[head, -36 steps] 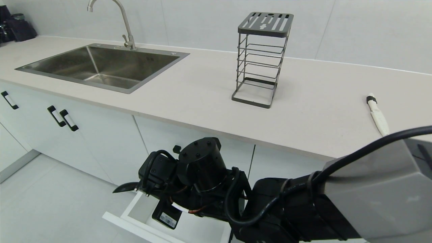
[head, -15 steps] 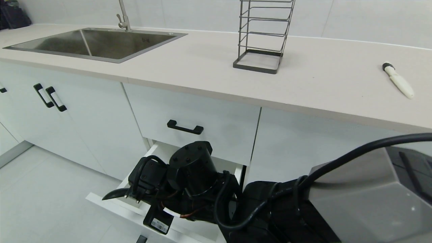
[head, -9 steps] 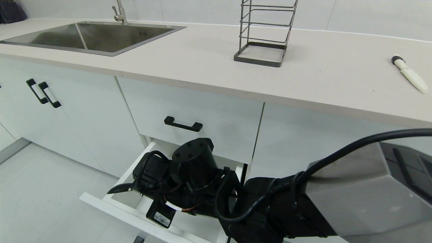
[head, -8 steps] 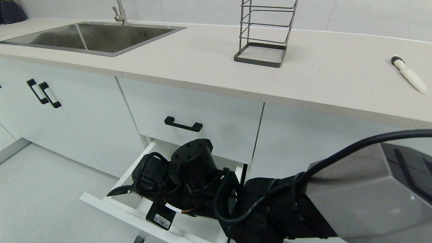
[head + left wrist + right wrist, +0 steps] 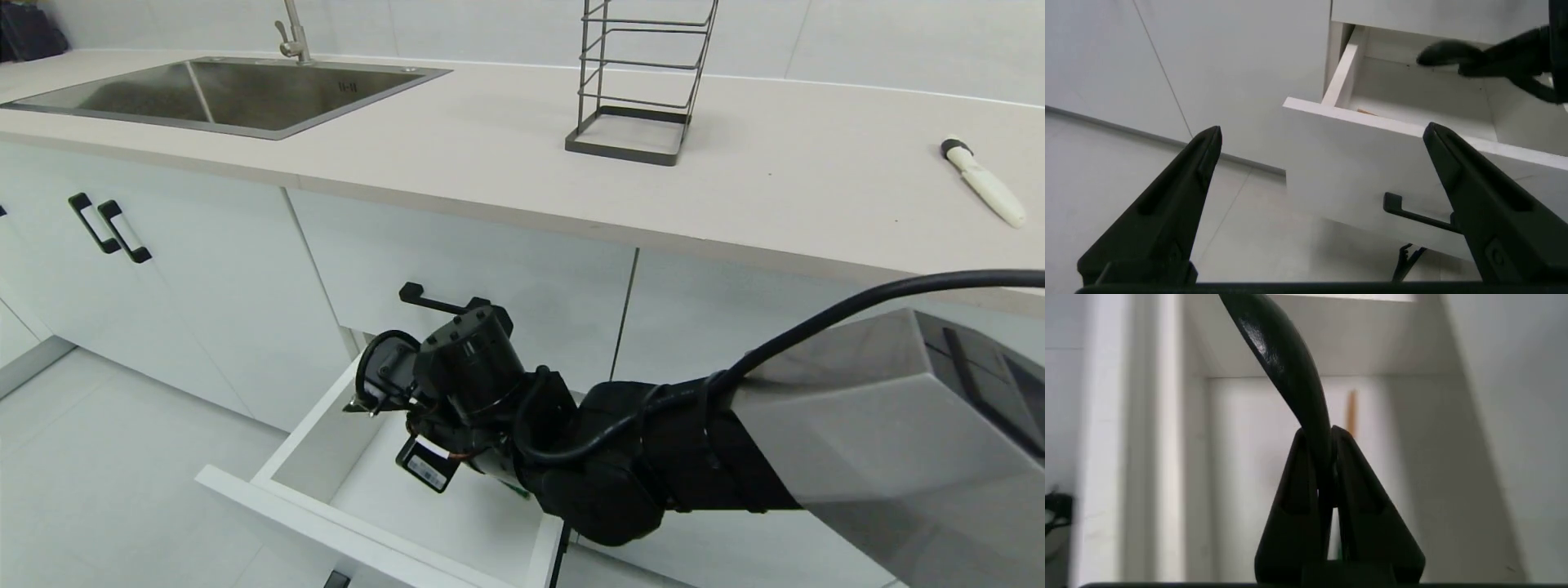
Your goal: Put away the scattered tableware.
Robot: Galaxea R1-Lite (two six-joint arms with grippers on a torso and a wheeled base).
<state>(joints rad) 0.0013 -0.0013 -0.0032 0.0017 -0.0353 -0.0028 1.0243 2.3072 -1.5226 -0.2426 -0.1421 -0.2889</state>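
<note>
Over the open drawer (image 5: pixel 286 505), a black spoon (image 5: pixel 1282 359) is clenched in the right tool (image 5: pixel 1323 457).
It has been carried deeper in since earlier.

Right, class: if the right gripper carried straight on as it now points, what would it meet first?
Probably the white inside of the open drawer: the right gripper, shut on a black spoon, points into it, spoon leading. Depth is unclear.

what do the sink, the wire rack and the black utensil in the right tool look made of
Sink: brushed stainless steel by the look, grey with soft reflections. Wire rack: thin metal rod, matte dark grey coating. Black utensil, clamped in the right tool: smooth and glossy, probably plastic, though coated metal cannot be excluded.
</note>
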